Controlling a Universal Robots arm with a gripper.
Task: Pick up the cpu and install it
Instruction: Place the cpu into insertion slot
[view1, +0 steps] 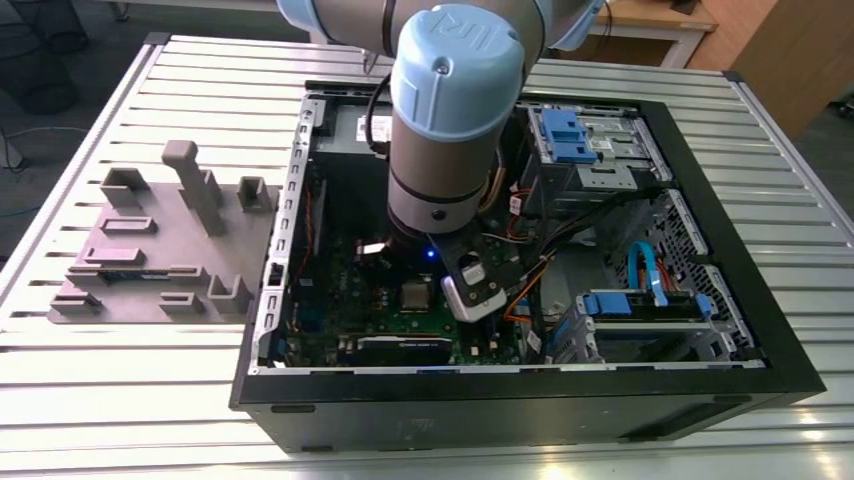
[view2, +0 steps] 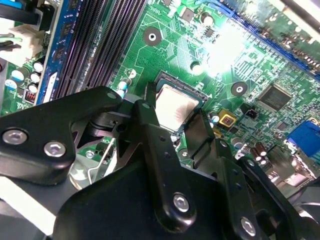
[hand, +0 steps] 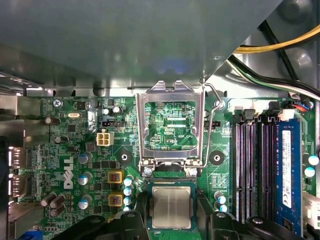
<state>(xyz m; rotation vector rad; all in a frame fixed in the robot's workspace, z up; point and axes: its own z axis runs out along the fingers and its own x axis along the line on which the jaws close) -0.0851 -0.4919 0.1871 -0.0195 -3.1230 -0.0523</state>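
The cpu (hand: 171, 207), a small square chip with a shiny silver top, lies flat in the socket on the green motherboard (hand: 75, 150), below the flipped-up metal load plate (hand: 172, 125). My gripper (hand: 172, 219) hangs low over it, with one black finger (hand: 131, 220) on each side of the chip. The fingers are closed on the chip's two side edges, so the gripper is holding it. In the second wrist view the cpu (view2: 175, 107) shows between the same two fingers (view2: 150, 120). In the exterior view the cpu (view1: 416, 293) lies in the gripper (view1: 467, 290), deep inside the computer case (view1: 534, 385).
A mauve-grey plastic tray (view1: 147, 250) with upright blocks stands on the slatted table at the exterior view's left. Dark memory slots (hand: 255, 165) run beside the socket. Yellow and black cables (hand: 280, 47) and blue drive bays (view1: 574, 135) crowd the case.
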